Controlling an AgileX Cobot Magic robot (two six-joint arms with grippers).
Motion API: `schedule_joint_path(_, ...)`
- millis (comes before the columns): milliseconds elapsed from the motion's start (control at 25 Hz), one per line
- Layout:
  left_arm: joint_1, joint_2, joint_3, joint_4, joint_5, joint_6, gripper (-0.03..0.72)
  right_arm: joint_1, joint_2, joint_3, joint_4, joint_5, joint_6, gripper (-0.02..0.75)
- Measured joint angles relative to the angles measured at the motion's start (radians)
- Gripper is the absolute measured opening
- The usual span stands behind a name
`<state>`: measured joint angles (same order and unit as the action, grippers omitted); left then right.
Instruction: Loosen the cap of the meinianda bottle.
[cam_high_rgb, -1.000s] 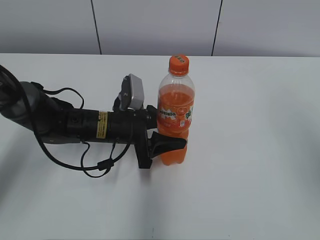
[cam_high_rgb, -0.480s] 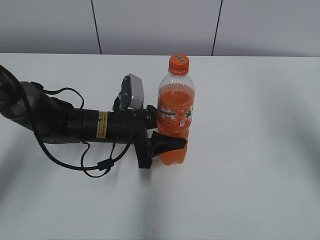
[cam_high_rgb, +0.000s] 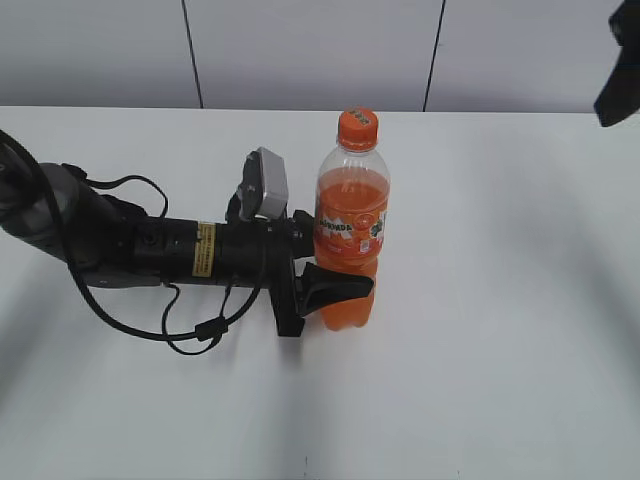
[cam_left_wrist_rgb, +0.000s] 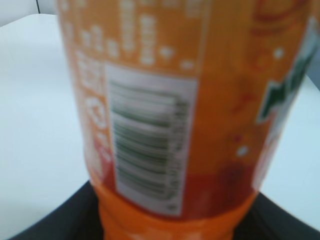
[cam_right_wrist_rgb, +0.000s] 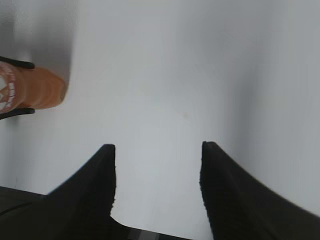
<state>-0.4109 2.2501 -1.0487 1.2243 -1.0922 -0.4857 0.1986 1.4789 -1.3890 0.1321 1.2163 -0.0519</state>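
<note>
The meinianda bottle stands upright on the white table, full of orange drink, with its orange cap on top. My left gripper is shut on the bottle's lower body from the left. In the left wrist view the bottle's label fills the frame, blurred. My right gripper enters the exterior view at the top right, high above the table. In the right wrist view its fingers are open and empty, and the bottle's base shows at the far left.
The white table is bare around the bottle. The left arm with its cable lies across the table's left half. A grey panelled wall stands behind the table.
My right gripper has come into the exterior view at the top right corner. The bottle and left arm have not moved.
</note>
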Motion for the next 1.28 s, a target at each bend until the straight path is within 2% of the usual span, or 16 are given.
schedule_joint_path(400, 0.0, 0.0, 0.0, 0.0, 0.0, 0.0, 0.394, 0.27, 0.097, -0.199, 0.003, 0.001, 0.064, 0.405)
schedule_joint_path(680, 0.0, 0.0, 0.0, 0.0, 0.0, 0.0, 0.394, 0.388, 0.213, -0.34, 0.003, 0.001, 0.08, 0.405)
schedule_joint_path(840, -0.001, 0.0, 0.0, 0.0, 0.0, 0.0, 0.394, 0.417, 0.261, -0.368, 0.006, 0.0, 0.083, 0.405)
schedule_joint_path(1280, -0.001, 0.0, 0.0, 0.0, 0.0, 0.0, 0.394, 0.417, 0.319, -0.368, 0.013, 0.0, 0.089, 0.405)
